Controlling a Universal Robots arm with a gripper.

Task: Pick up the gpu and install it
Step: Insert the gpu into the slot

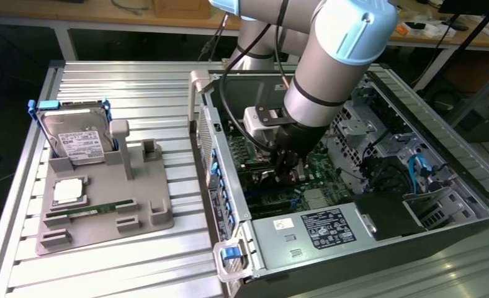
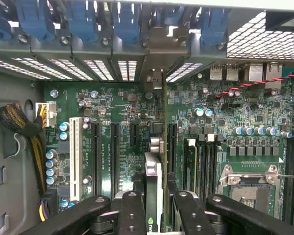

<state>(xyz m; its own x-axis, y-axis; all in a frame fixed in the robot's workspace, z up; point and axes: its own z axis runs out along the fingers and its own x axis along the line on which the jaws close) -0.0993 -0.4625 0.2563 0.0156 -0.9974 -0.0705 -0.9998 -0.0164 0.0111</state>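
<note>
Our gripper (image 2: 158, 203) is closed narrowly on the gpu (image 2: 154, 178), with black fingers (image 2: 132, 215) pressing on each face. We see the card edge-on, running away from the wrist towards the back wall of the case. We judge this grip is chosen to keep the card upright and square to the motherboard (image 2: 112, 105), since its contact edge has to meet a slot straight. The card's metal bracket end (image 2: 155, 81) lies at the perforated rear wall, beneath the row of blue retention clips (image 2: 127, 19), where an opening would take it. Beside the card stand empty black expansion slots (image 2: 95, 156), with a white slot (image 2: 74, 159) further off. The processor socket (image 2: 250, 183) is well apart on the other side. We cannot tell whether the card is fully seated. In the exterior view the arm reaches down into the open computer case (image 1: 228, 180), gripper low over the board. Outside the case, on the grey fixture (image 1: 157, 214), the hard drive (image 1: 72, 139) and memory stick (image 1: 91, 212) sit in their holders.
</note>
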